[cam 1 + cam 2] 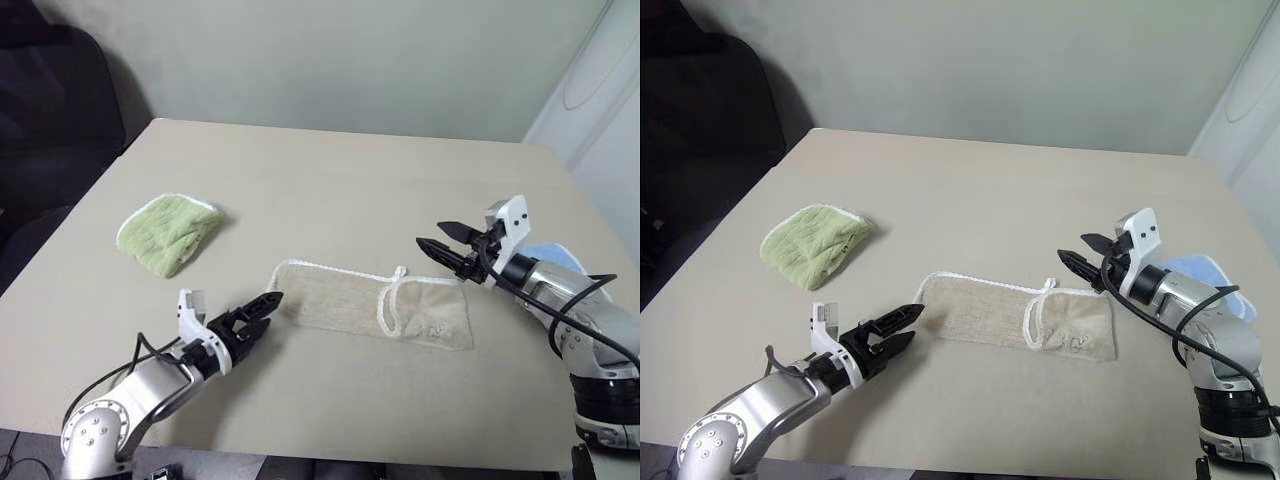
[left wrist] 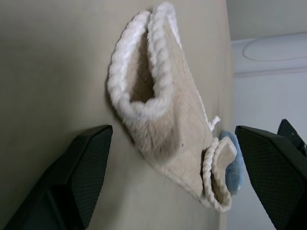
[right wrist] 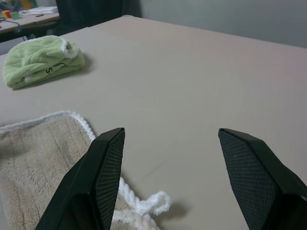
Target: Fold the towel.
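The towel (image 1: 375,308), low in the middle, looks soft and floppy; grab its corded corners. The left gripper (image 1: 262,310) and right gripper (image 1: 436,238) gape, empty.

Both eye views look forward and down from the head over the tabletop (image 1: 330,170), sharing the whole scene: towel (image 1: 372,305), both pincers. The left wrist view sits low and close at the towel's end, looking along it. The right wrist view looks low across the tabletop toward the green towel (image 3: 41,60).
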Available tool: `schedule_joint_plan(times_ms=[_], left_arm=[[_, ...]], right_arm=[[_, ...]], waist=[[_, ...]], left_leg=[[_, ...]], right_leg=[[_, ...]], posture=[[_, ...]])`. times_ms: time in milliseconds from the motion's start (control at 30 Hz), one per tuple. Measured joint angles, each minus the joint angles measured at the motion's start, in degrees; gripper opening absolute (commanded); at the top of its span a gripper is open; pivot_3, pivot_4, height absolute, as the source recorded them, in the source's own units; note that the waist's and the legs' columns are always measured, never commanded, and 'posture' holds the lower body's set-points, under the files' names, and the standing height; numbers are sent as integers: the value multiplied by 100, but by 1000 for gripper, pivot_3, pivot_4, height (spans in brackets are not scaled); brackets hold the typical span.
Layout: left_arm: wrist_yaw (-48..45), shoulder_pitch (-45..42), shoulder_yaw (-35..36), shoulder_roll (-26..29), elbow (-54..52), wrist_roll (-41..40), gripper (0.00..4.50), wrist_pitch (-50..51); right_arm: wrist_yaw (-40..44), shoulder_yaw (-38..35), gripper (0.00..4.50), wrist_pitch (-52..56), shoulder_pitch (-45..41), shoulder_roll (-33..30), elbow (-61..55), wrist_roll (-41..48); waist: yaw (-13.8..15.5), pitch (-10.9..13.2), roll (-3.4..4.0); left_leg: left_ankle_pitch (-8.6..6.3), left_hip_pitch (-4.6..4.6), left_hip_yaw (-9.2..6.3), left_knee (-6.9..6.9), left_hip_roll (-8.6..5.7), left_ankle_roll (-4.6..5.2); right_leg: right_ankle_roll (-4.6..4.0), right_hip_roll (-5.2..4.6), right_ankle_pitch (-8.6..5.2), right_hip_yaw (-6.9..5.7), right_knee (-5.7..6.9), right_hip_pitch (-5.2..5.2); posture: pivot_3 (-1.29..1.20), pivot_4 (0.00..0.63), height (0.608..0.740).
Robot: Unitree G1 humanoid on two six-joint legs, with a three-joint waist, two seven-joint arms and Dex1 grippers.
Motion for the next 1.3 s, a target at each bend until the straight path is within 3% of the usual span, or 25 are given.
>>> schedule_joint_plan(times_ms=[500,633,900,967,1133,1300], left_arm=[[-29,-821,-275,-427,601,675,4500,-45],[-30,-853,-267,-522,613,873,3554,-45],[-49,-825,-243,-678,684,1151,570,-49],[-131,-823,-220,-678,611,1145,39,-49],[-391,-794,-136,-598,582,1201,39,-42],[-1400,-1106,-236,83,91,1738,39,172]], right_arm=[[-159,-22,3277,59,37,-3,-83,-29],[-183,-24,3323,59,78,-3,-152,-31],[-207,-26,3323,59,90,-4,-186,-33],[-211,-30,3323,59,90,-4,-192,-35],[-211,-30,3323,59,91,-5,-197,-34],[-211,-67,3323,61,128,-28,-190,-44]], waist=[[63,1,18],[63,0,21],[27,7,6],[25,7,7],[14,18,-11],[32,27,-29]], left_leg=[[10,0,-34,1,-26,11],[12,-2,-35,0,-27,9],[4,-1,-34,-5,-17,-4],[3,2,-35,-8,-16,-6],[5,2,-33,-6,1,-11],[5,-6,-45,-3,0,-13]], right_leg=[[26,-5,-36,4,-1,23],[28,-5,-37,4,-1,30],[30,0,-39,3,-1,17],[18,9,-31,2,0,20],[30,11,-39,3,-1,17],[-20,14,-14,3,-3,14]], posture=[[0,150,740],[0,150,740],[0,150,740],[0,150,740],[0,150,740],[0,150,740]])
